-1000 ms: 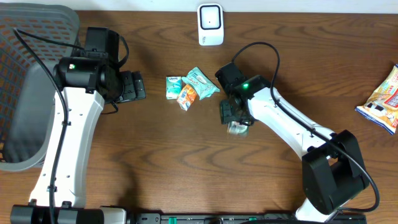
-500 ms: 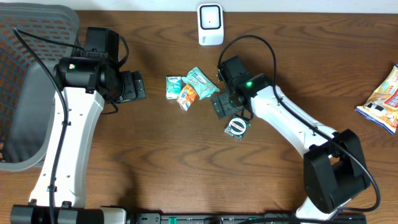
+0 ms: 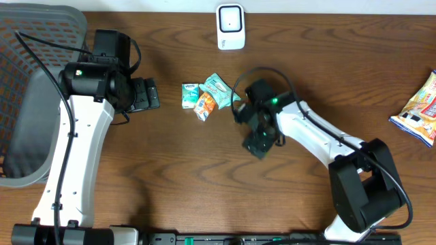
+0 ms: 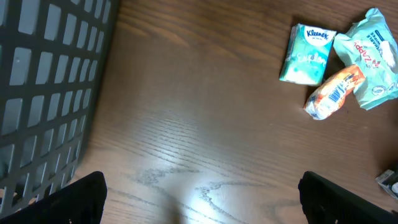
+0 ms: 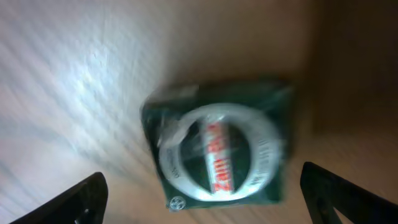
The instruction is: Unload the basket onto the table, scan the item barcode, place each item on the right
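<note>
The green packet (image 5: 217, 155) lies flat on the tabletop (image 5: 74, 74). It is blurred in the right wrist view, with a white ring and red lettering that reads Zam-Buk. From overhead the right arm (image 3: 306, 126) covers nearly all of it. The right fingers (image 5: 74, 202) are spread wide on either side, clear of it. The left fingers (image 4: 68, 199) are also spread, with only their tips showing. A snack bag (image 3: 419, 109) is cut by the right edge. The scanner (image 3: 230, 27), tissue pack (image 3: 191, 94), orange packet (image 3: 204, 104) and teal packet (image 3: 221, 88) lie nearby, and a basket (image 3: 27, 102) stands at the left.

Basket (image 3: 27, 88): set at left edge.
Scanner (image 3: 230, 27): placed far centre.
Three packets (image 3: 205, 102): grouped mid-table.
Square packet (image 5: 217, 158): laid right of them.
Snack bag (image 3: 417, 109): laid far right.
</note>
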Controlling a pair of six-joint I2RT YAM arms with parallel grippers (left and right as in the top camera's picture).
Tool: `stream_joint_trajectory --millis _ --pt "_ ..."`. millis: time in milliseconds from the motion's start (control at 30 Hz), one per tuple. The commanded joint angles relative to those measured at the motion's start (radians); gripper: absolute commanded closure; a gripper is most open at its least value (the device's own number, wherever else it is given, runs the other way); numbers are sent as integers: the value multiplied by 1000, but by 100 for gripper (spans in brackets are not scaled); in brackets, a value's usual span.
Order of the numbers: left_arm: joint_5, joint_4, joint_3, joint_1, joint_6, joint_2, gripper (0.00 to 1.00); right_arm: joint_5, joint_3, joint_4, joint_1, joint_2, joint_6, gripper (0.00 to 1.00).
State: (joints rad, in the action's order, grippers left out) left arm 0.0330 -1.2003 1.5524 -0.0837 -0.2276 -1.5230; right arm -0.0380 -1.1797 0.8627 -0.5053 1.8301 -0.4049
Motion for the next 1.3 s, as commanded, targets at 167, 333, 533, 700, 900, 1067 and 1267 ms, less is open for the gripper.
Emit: stream_joint_trajectory --millis 167,333,533,700,900,1067,1267 --pt "10 -3 -2 5 14 -2 3 41 166 -135 12 3 -169 1" --pt "10 -3 -2 5 14 -2 2 62 179 -204 30 3 -111 1" --pt "10 -3 -2 5 14 -2 2 56 179 -269 62 3 61 1" --pt "10 -3 -2 5 14 -2 2 54 179 -245 70 3 60 39" --pt "10 -3 -2 5 14 -2 2 53 179 -217 70 3 60 29" --pt "10 -3 -2 5 14 -2 2 -10 179 -216 69 3 60 42" --pt "10 -3 -2 5 14 -2 2 -51 179 -208 70 3 61 48"
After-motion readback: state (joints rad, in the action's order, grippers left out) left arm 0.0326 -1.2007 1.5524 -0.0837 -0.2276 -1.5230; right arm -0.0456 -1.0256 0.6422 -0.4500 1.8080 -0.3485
